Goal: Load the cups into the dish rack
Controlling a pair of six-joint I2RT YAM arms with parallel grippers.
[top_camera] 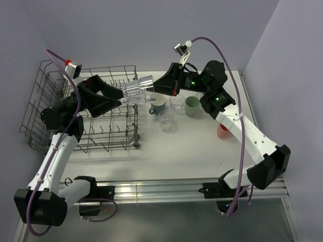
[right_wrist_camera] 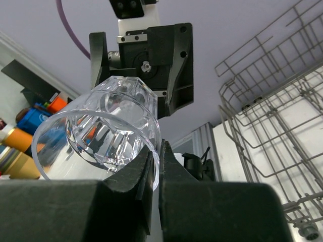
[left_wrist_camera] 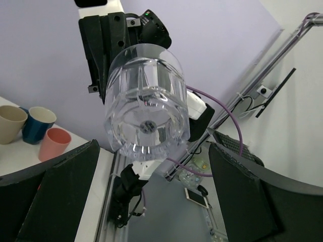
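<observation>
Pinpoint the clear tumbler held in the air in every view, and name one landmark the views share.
Top external: the clear tumbler sits left of centre, at the dish rack's right edge in the picture.
Left wrist: upper centre, base toward the camera.
Right wrist: left of centre, rim pinched by the right gripper.
Shared landmark: that right gripper, on the tumbler in all three views.
</observation>
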